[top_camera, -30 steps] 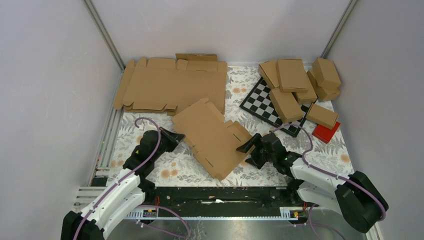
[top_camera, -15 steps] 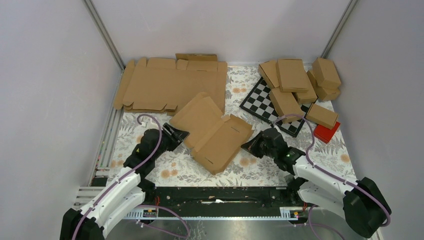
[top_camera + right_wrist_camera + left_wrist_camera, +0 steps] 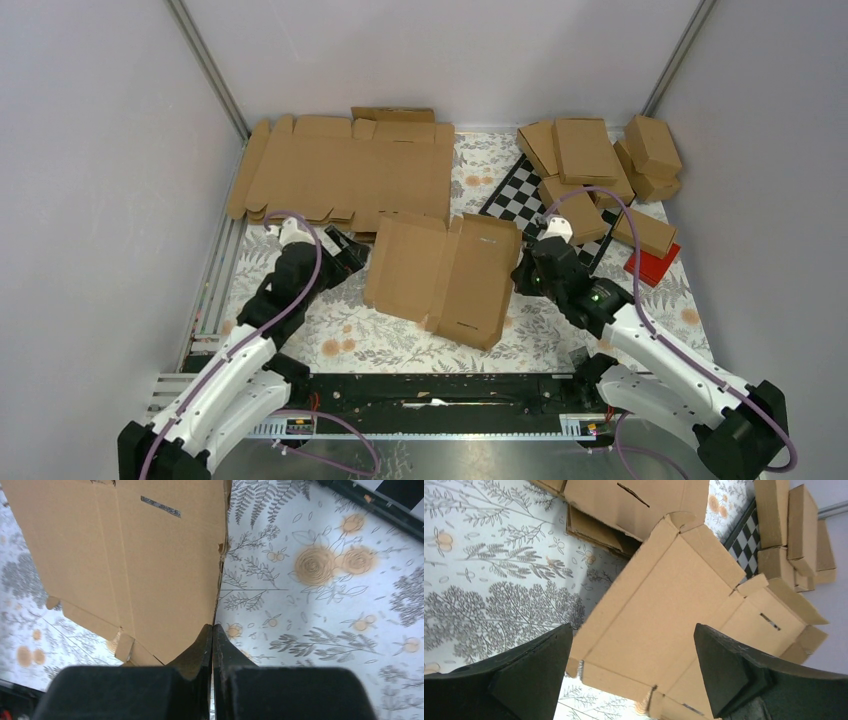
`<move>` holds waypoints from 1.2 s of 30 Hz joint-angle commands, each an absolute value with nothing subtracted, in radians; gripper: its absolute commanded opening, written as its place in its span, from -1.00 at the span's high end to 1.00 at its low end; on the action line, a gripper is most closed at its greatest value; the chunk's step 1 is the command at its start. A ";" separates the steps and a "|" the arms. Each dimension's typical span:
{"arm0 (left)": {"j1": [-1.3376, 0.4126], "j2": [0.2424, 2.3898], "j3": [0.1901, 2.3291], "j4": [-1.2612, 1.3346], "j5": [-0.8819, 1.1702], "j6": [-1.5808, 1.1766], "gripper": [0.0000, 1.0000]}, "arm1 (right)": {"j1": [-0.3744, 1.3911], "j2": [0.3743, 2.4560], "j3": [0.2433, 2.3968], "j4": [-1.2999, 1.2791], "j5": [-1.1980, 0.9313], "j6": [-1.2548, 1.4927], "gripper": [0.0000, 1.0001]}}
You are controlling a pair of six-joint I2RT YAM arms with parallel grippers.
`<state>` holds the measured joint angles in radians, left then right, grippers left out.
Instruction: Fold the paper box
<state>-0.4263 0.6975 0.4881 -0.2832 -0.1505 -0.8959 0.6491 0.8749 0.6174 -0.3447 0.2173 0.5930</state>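
Note:
The paper box (image 3: 440,275) is a flat brown blank with flaps and slots, held tilted above the floral mat in the middle. My right gripper (image 3: 522,275) is shut on its right edge; in the right wrist view the cardboard edge (image 3: 150,555) runs down between the closed jaws of that gripper (image 3: 213,627). My left gripper (image 3: 345,255) stands open just left of the blank, not touching it. In the left wrist view the paper box (image 3: 664,605) fills the gap of the left gripper (image 3: 633,630), with both dark fingers (image 3: 524,675) wide apart.
A stack of flat cardboard blanks (image 3: 340,175) lies at the back left. Several folded boxes (image 3: 590,160) are piled at the back right over a chequered board (image 3: 515,195). A red block (image 3: 652,265) sits beside them. A black rail (image 3: 430,390) runs along the near edge.
The left gripper opened and let go of the blank. The right gripper shut on its right edge and carried it back and up, turning it; the right arm reached further in.

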 commanded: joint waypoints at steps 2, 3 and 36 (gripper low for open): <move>-0.403 0.787 0.534 -0.137 -0.079 -0.716 -0.98 | 0.656 0.836 0.691 -0.408 0.238 0.361 1.00; -0.401 0.800 0.528 -0.096 -0.047 -0.697 -0.98 | 0.657 0.825 0.691 -0.403 0.228 0.345 1.00; -0.377 1.005 0.311 0.448 0.467 -0.692 0.71 | 0.656 0.997 0.614 -0.245 0.273 0.512 0.92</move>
